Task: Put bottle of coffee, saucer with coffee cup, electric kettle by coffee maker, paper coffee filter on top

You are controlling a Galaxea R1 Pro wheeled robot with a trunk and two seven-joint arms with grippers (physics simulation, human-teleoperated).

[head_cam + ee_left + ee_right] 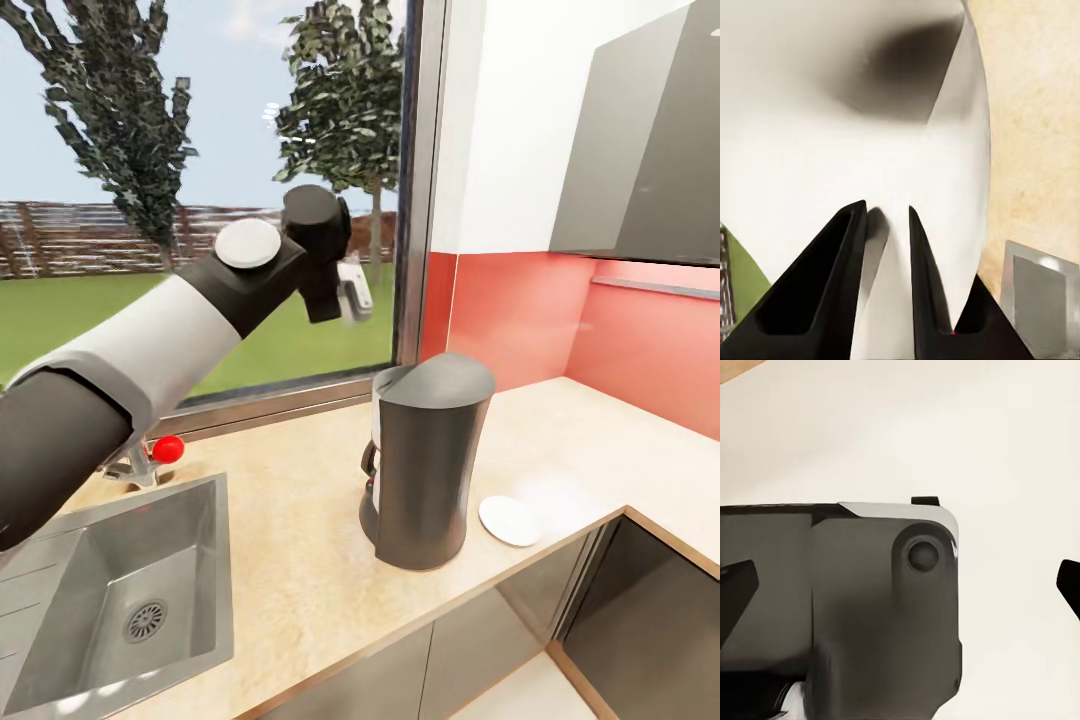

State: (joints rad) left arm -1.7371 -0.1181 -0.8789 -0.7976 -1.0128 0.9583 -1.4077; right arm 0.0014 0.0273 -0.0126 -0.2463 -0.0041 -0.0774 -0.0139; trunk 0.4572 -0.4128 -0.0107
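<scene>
Left gripper (886,285) has its two black fingers (817,300) drawn close together on a thin white folded sheet, the paper coffee filter (855,127), which spreads out wide beyond the fingertips in the left wrist view. In the head view the left arm (150,350) reaches up and forward in front of the window (200,150), and a small pale piece shows at its far end, just above and to the left of the coffee maker (425,460); it is blurred there.

Right gripper (900,585) shows two dark fingertips at the opposite edges of the right wrist view, set wide apart, with nothing between them. Beyond them I see a dark grey part of the robot over a pale floor.

The coffee maker stands upright on the kitchen countertop (300,540), near its front edge, between the sink (110,600) and the saucer (510,520). The saucer lies flat on the countertop just beside the coffee maker, on its right, apart from it. A tap with a red knob (167,449) stands behind the sink, under the window. The wall behind the right part of the countertop is red (520,310), and a dark grey cabinet (640,140) hangs above it.
</scene>
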